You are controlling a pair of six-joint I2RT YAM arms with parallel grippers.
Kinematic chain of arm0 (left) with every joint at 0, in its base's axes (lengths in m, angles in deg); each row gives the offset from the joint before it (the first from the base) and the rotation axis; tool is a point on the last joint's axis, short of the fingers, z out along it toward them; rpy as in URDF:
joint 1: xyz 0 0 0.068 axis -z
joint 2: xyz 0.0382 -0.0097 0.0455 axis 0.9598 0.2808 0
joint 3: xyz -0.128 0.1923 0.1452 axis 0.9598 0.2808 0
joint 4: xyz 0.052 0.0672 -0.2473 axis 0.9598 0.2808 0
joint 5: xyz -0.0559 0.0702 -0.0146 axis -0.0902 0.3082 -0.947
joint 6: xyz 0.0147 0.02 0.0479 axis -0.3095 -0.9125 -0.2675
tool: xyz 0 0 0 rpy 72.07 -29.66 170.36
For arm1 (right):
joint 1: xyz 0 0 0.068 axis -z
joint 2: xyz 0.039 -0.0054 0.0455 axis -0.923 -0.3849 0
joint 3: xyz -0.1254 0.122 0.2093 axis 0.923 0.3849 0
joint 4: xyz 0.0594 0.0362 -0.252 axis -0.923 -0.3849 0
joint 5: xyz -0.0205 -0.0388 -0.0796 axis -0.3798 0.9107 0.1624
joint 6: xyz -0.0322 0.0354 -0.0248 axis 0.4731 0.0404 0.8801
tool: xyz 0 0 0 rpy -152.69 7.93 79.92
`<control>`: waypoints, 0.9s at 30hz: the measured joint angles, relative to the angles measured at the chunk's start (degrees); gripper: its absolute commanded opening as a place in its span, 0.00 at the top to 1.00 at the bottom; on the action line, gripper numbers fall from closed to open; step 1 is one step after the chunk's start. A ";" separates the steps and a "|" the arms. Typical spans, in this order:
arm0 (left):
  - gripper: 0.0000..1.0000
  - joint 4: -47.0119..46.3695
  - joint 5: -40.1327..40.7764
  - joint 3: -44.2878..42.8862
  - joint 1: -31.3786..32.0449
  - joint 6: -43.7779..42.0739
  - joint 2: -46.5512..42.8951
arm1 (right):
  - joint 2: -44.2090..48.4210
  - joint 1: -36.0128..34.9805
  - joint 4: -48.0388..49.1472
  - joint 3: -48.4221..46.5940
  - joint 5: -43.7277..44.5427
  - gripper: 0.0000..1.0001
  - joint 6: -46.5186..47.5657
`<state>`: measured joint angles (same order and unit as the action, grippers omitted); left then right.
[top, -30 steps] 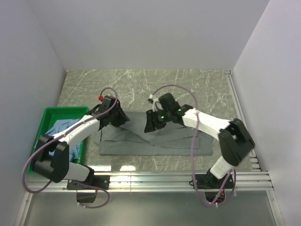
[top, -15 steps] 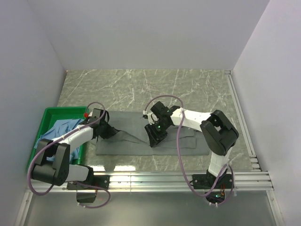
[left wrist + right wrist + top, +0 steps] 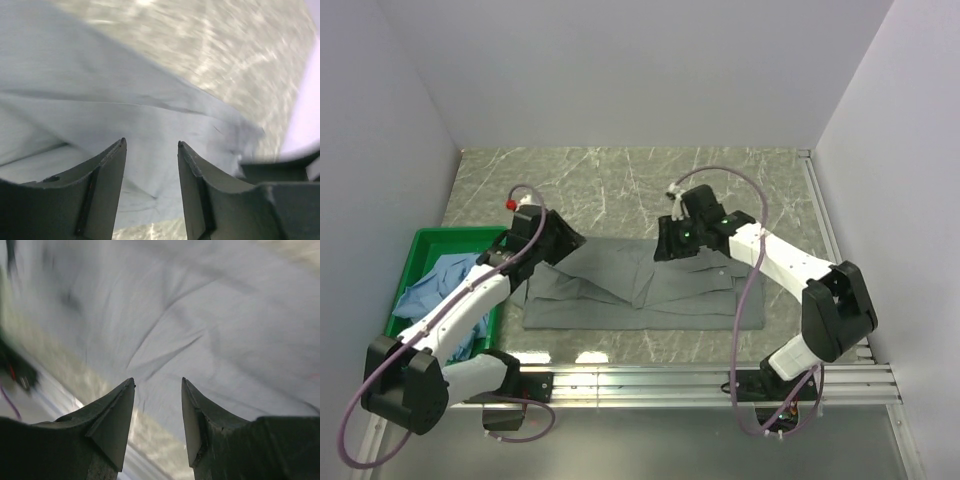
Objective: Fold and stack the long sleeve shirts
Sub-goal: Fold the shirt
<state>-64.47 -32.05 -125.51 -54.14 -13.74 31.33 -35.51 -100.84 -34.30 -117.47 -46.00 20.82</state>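
Note:
The grey-green long sleeve shirt (image 3: 650, 295) lies partly folded across the table's near middle. My left gripper (image 3: 560, 247) hovers over its far left edge, open and empty. The left wrist view shows its jaws apart (image 3: 151, 142) above the cloth (image 3: 100, 115). My right gripper (image 3: 671, 240) hovers over the shirt's far edge right of centre, open and empty. Its jaws stand apart (image 3: 158, 381) above creased cloth (image 3: 225, 330). The light blue shirt (image 3: 432, 290) lies crumpled in the green bin.
The green plastic bin (image 3: 425, 238) stands at the near left, against the left wall. White walls close in the marble table (image 3: 620, 180) on three sides. A metal rail (image 3: 720, 375) runs along the near edge.
The right gripper has moved back toward the shirt's far edge, and the left has risen higher above the cloth. The shirt now lies flatter, with folds across its middle.

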 measured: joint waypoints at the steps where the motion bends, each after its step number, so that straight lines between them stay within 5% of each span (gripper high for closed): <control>1: 0.50 -0.83 -0.11 -0.76 1.36 -0.55 0.02 | 0.24 1.60 1.73 0.85 0.26 0.51 -1.81; 7: 0.66 -4.76 -2.99 -1.51 5.44 -2.12 8.66 | -3.04 9.25 8.79 7.43 0.15 0.51 -11.28; 18: 0.76 -5.88 -5.57 6.73 1.97 -1.11 16.92 | -8.15 19.45 19.82 16.48 -5.44 0.53 -21.24; 27: 0.70 -7.28 -9.62 8.94 -4.17 0.42 16.11 | -5.40 23.34 20.55 19.15 -5.09 0.53 -22.12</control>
<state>-71.75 -41.67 -116.57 -58.31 -13.33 47.44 -40.91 -77.49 -13.75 -98.32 -51.09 -1.30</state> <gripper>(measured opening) 0.257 0.473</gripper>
